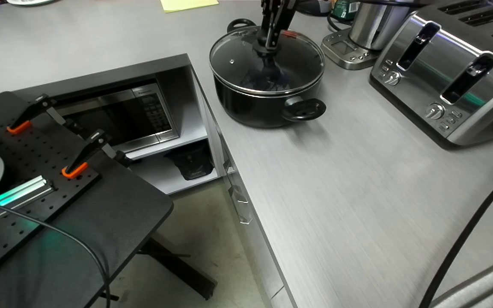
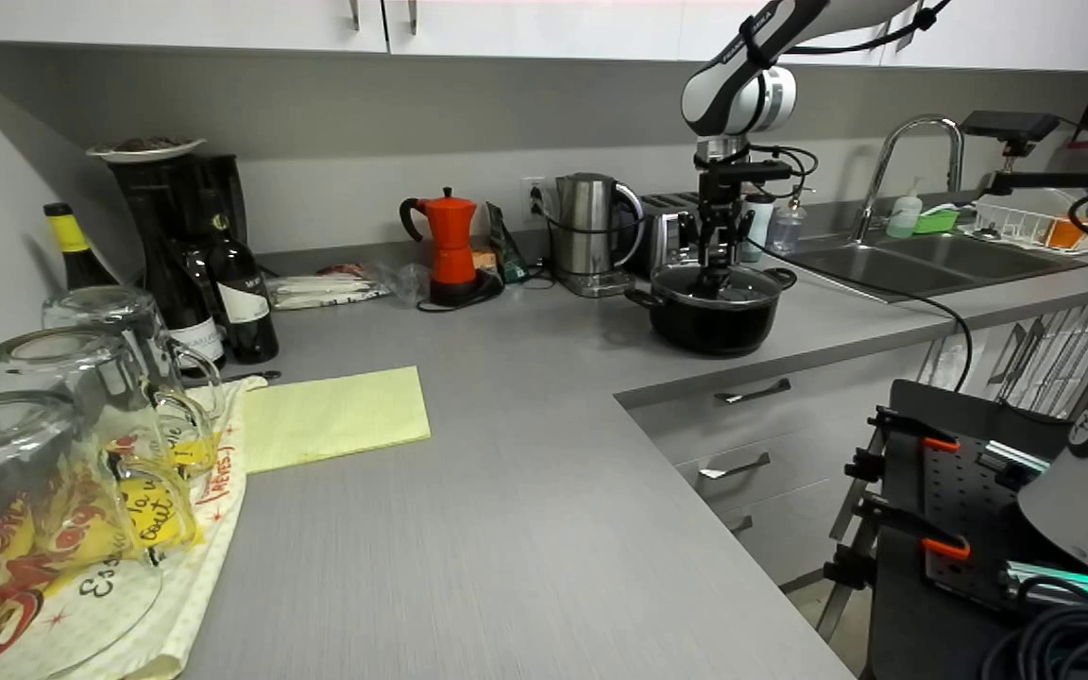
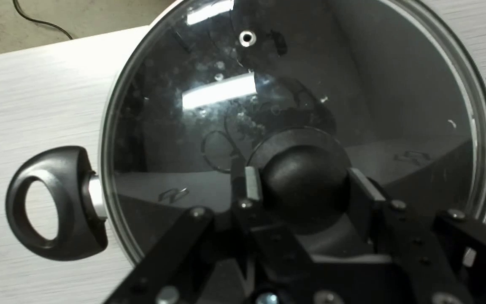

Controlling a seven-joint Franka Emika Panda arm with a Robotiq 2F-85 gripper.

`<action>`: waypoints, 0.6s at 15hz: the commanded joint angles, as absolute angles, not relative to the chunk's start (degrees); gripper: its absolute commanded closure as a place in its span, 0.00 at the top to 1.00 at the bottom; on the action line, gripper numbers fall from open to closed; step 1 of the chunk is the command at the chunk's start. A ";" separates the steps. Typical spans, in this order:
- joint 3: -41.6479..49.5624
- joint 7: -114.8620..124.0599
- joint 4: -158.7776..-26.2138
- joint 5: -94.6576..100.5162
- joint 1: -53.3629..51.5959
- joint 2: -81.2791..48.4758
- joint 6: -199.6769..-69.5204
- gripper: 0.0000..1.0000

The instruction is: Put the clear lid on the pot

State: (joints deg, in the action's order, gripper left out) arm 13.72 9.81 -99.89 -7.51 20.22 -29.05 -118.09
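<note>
Sitting between fingers (image 3: 253, 184): lid knob (image 3: 305, 181)

Lid (image 2: 747, 286) on pot (image 2: 719, 329) on counter (image 2: 506, 491); toaster (image 2: 667, 241) behind, kettle (image 2: 580, 217) left, sink (image 2: 969, 261) right in exterior view

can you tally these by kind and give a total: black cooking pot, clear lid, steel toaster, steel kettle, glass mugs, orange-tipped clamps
Black cooking pot: 1
Clear lid: 1
Steel toaster: 1
Steel kettle: 1
Glass mugs: 3
Orange-tipped clamps: 2
Total: 9
</note>
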 commanded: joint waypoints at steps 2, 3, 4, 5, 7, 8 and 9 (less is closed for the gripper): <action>14.08 10.81 -96.88 -9.14 20.93 -29.70 -115.21 0.25; 14.04 10.82 -96.81 -9.27 21.00 -29.74 -115.14 0.25; 13.98 10.84 -96.69 -9.36 20.99 -29.86 -115.09 0.25; 13.94 10.87 -96.58 -9.40 20.97 -29.97 -115.04 0.25; 13.86 10.92 -96.22 -9.46 20.88 -30.36 -114.96 0.25; 13.82 10.98 -96.02 -9.48 20.81 -30.65 -114.99 0.25; 13.78 10.97 -95.85 -9.47 20.76 -30.88 -114.93 0.25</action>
State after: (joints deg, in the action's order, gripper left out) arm 13.71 10.16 -98.59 -8.24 20.79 -30.10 -117.50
